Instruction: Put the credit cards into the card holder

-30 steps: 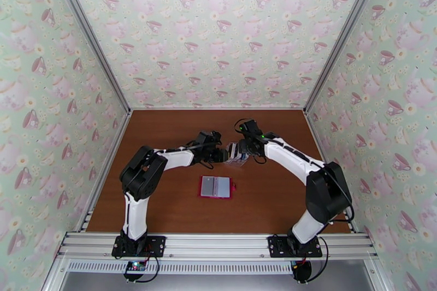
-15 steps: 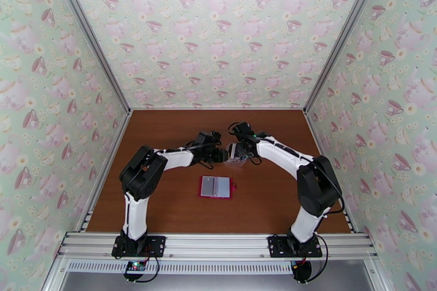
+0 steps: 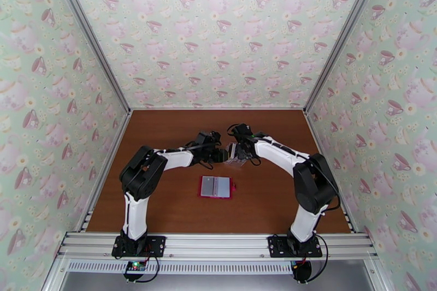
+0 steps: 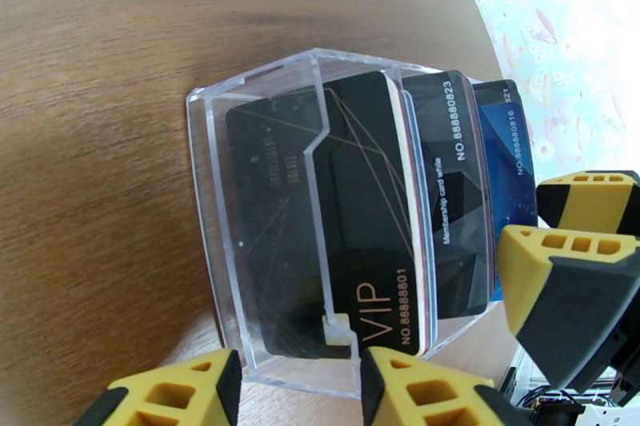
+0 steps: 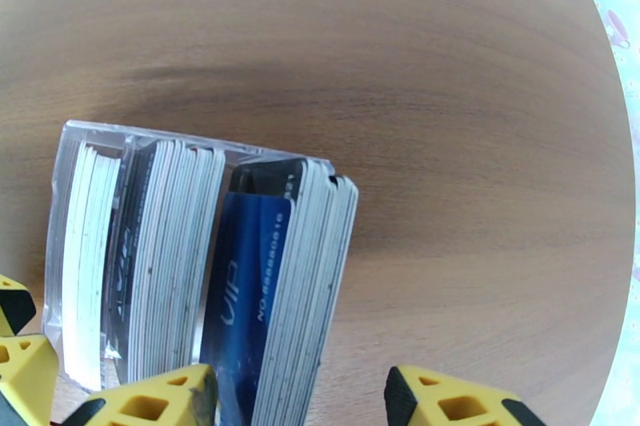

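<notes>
The credit cards (image 5: pixel 248 284) stand on edge in a clear plastic rack (image 4: pixel 256 204): black ones (image 4: pixel 360 220), a blue one (image 4: pixel 504 164) and white ones (image 5: pixel 88 244). My left gripper (image 4: pixel 296 396) is open at the rack's near end, its fingers apart. My right gripper (image 5: pixel 300 404) is open and straddles the blue card and the white stack beside it, with a gap to its right finger (image 5: pixel 448 400). The red card holder (image 3: pixel 216 186) lies open on the table, nearer the arm bases, pale pockets up. Both grippers meet at the rack (image 3: pixel 235 154).
The brown table (image 3: pixel 273 199) is walled by teacup-patterned panels on three sides. The rack stands mid-table, a short way behind the card holder. Bare wood lies to the left, right and far side.
The right arm swung a little to the left, bringing its gripper over the rack's cards. The left arm, the rack and the card holder stayed put.
</notes>
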